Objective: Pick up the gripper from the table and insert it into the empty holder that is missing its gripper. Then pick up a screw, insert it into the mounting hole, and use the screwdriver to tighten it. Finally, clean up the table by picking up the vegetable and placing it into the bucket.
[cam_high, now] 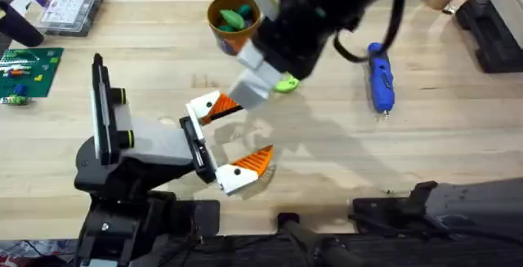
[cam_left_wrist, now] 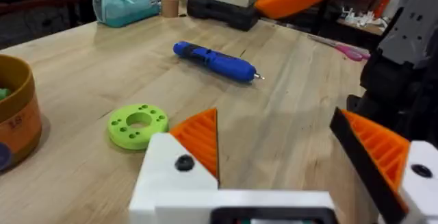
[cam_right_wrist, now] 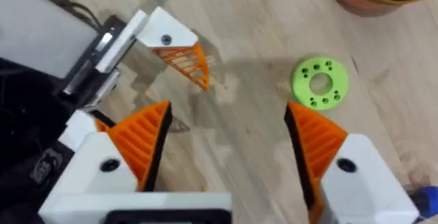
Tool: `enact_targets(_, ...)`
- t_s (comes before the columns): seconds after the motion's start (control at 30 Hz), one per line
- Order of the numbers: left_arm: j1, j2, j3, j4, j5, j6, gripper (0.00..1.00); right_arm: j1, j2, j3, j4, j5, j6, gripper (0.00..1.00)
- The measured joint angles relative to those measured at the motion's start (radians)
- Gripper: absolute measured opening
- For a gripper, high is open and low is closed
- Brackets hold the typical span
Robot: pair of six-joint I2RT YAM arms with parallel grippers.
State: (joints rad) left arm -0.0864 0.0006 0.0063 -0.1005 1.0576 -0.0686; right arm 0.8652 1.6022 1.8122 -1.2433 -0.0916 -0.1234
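Wooden tabletop (cam_high: 327,161) with clutter along its far edge. The bucket (cam_high: 232,20) stands near the far edge, left of centre, green pieces already inside it. The screwdriver (cam_high: 380,77) lies flat toward the far right, well apart from both arms. The holder (cam_high: 139,149) sits at the near left; both orange-padded pieces (cam_high: 214,108) and (cam_high: 249,167) appear mounted on its end plate.

Right gripper (cam_right_wrist: 226,145): jaws wide apart, holding nothing, hanging above the table between holder and green ring disc (cam_right_wrist: 319,82), just beside the mounted pieces. Left gripper (cam_left_wrist: 294,155): fingers likewise spread and empty.

Risks, as judged: the right arm works close over the holder, so a careless descent could knock the mounted pad. The ring disc could be mistaken for the vegetable. Whether the screw is seated cannot be told.
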Motion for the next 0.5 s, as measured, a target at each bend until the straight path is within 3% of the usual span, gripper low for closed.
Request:
enact_targets(0.23, 0.000, 0.000, 0.000, 0.000, 0.000, 0.000, 0.987, -0.031, -0.154, -0.266, 0.114, -0.006, 0.000, 0.995)
enact_targets(0.5, 0.000, 0.000, 0.000, 0.000, 0.000, 0.000, 0.987, -0.050, -0.197, -0.304, 0.085, -0.036, -0.044, 0.995)
